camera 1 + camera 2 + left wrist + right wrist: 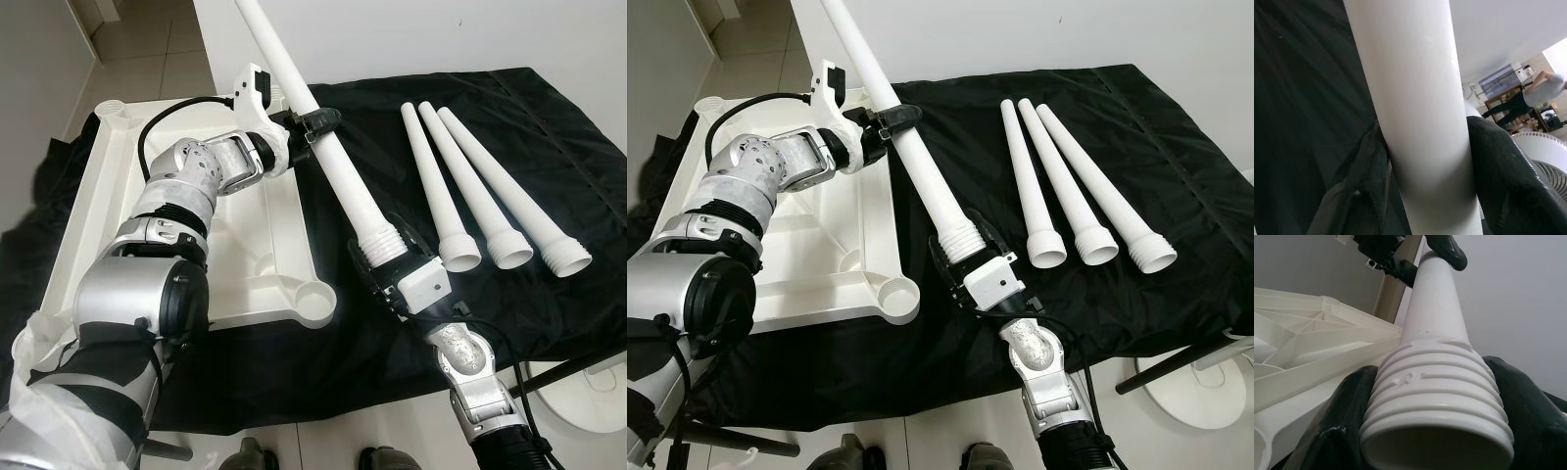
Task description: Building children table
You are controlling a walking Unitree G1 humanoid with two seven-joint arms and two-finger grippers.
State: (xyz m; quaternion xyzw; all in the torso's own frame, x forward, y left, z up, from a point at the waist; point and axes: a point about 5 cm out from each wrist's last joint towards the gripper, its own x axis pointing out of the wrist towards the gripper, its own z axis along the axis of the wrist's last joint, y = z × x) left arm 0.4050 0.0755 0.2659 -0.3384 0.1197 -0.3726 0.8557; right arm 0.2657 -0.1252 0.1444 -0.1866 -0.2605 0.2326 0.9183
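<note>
Covering the worktop [549, 323] was a black cloth [549, 127], with pale floor tiles [147, 39] at eleven o'clock and a white wall [441, 39] behind. An upturned white tabletop [255, 264] lay on the cloth toward nine o'clock, one round leg socket [315, 300] at its near corner. Three loose white legs [485, 186] lay side by side at two o'clock, threaded ends toward the robot.

The left wrist view alone caught the room beyond — a person [1528, 98] far off beside shelving, and a fan grille [1547, 166] close by. The right wrist view alone looked into the hollow, ribbed end of the held leg [1435, 382], with the tabletop's moulded ribs alongside it.

A fourth leg [328, 157] ran slantwise from twelve o'clock down to the middle of the scene, raised off the cloth. The left end effector [312, 125] was clamped about its smooth shaft partway up, one black finger [1508, 181] on each side. The right end effector [392, 257] gripped the threaded end from below, fingers [1533, 416] pressed against the ridges — that end sat just at three o'clock of the near socket, apart from it.
</note>
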